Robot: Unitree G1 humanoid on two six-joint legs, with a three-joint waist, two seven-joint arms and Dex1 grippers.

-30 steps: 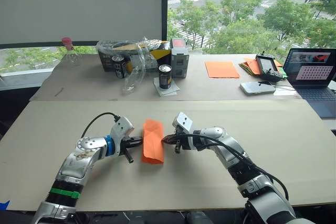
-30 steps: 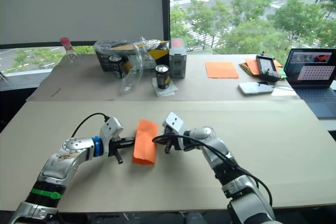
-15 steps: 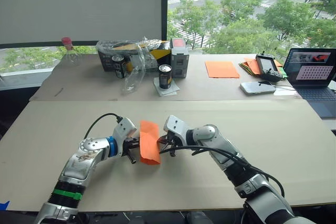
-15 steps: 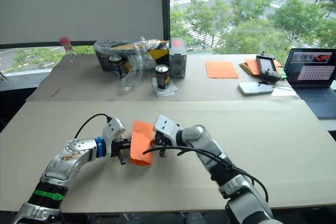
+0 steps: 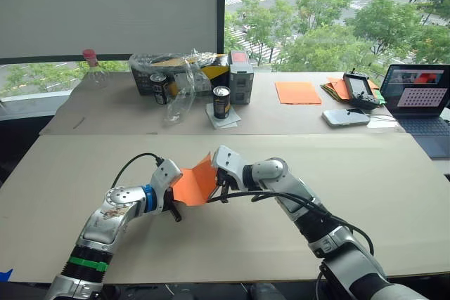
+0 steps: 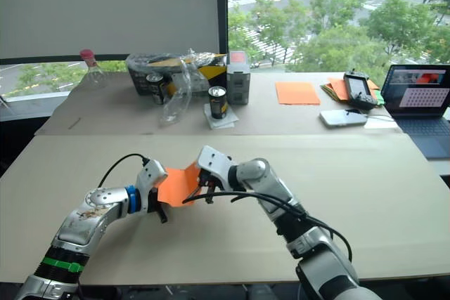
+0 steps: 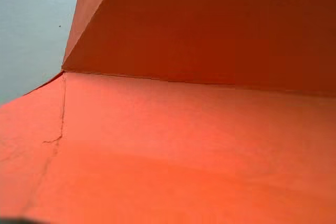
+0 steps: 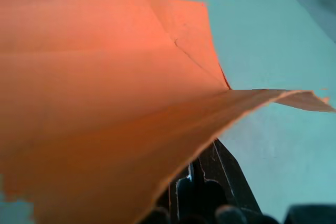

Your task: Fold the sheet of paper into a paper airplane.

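The big pale desk (image 5: 394, 194) holds the work over its middle; a second desk (image 5: 295, 114) behind it carries cans, a plastic bag, a flat orange sheet (image 5: 297, 93) and a laptop (image 5: 416, 100), all well apart from the fold.

The sheet of paper (image 5: 193, 184) is lifted off the desk between the two arms; it is bent in a V, one flap standing up and one leaning low, with crease lines on it.

The right pincer (image 5: 219, 189) is at the right edge of the paper; from the right wrist view its black fingers look nearly together with the paper edge just over them, so it seems to be pinching that edge, but I cannot tell for sure. The left pincer (image 5: 173, 204) is at the left edge, hidden behind the orange; how wide it is I cannot tell.

What could go wrong: the paper is thin, and a small tear-like mark shows near the fold in the left wrist view; if the two arms pull apart, it could rip there; if one pincer lets go too soon, the flap could spring open and the fold would be crooked; pressing down off the crease line would make a bad wing.
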